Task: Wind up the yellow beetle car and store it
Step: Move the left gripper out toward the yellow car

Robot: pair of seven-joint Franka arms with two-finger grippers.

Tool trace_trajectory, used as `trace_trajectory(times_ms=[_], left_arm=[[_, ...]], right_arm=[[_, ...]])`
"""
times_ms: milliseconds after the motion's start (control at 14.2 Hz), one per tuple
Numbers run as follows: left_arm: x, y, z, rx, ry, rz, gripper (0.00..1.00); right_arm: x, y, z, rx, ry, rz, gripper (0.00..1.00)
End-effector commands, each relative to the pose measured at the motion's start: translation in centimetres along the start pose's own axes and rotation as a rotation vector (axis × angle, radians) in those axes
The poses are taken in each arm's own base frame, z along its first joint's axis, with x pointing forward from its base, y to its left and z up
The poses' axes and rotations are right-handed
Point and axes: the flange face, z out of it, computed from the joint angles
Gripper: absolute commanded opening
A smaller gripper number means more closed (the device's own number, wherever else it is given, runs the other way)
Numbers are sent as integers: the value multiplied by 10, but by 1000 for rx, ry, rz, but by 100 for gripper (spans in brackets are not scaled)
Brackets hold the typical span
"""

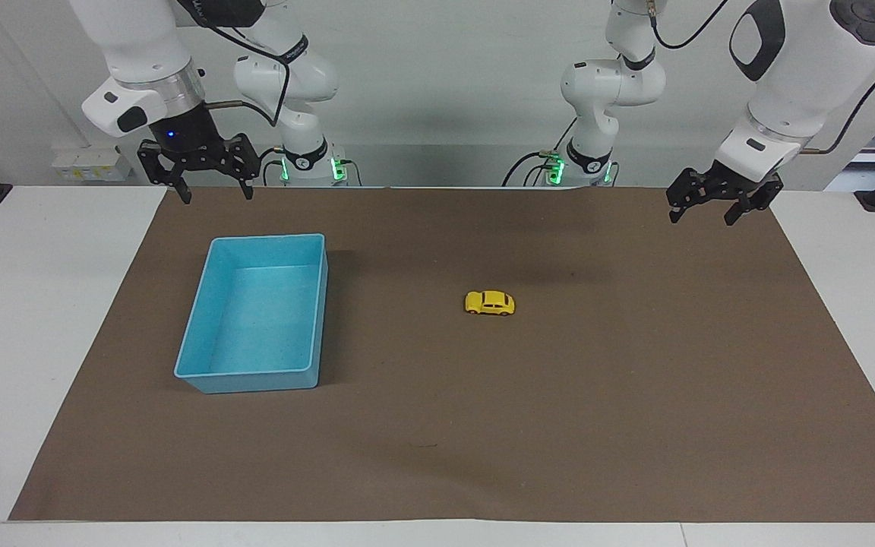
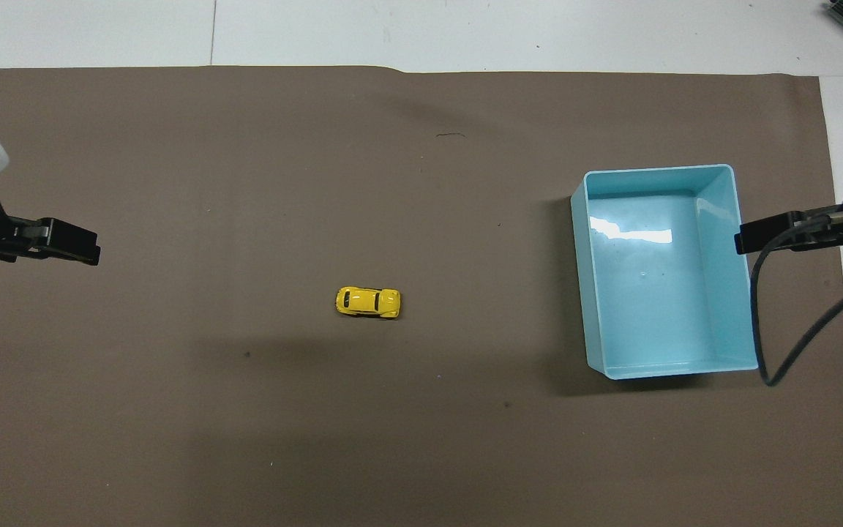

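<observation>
The yellow beetle car stands on its wheels near the middle of the brown mat, with nothing touching it. The light blue tray sits empty toward the right arm's end of the table. My right gripper hangs open in the air over the mat's edge beside the tray. My left gripper hangs open above the mat at the left arm's end, well away from the car. Both arms wait.
A brown mat covers most of the white table. A black cable droops from the right arm beside the tray.
</observation>
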Motion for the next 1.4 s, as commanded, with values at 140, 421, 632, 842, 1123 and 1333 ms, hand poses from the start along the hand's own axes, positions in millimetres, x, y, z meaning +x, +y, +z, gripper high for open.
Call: trace_trajectory(times_ms=[140,421,632,842,1123,1333], left_arm=[[-8,3,-4,-11,6,12,100],[-5,1,-5,-11,19,1,100],[-4,5,-4,-9,21,34,100],[-1,9,-7,-11,31,229,100],[-1,10,-7,-49,51,544,100],[0,12,-4,-49,57,751,100]], right_arm=[[-4,2,-2,-1,3,2,100],[-4,2,-2,1,3,2,100],[-4,2,-2,1,3,2,100],[-4,2,-2,-1,3,2,100],[-4,2,-2,-1,3,2,100],[-4,2,-1,1,2,2,100]])
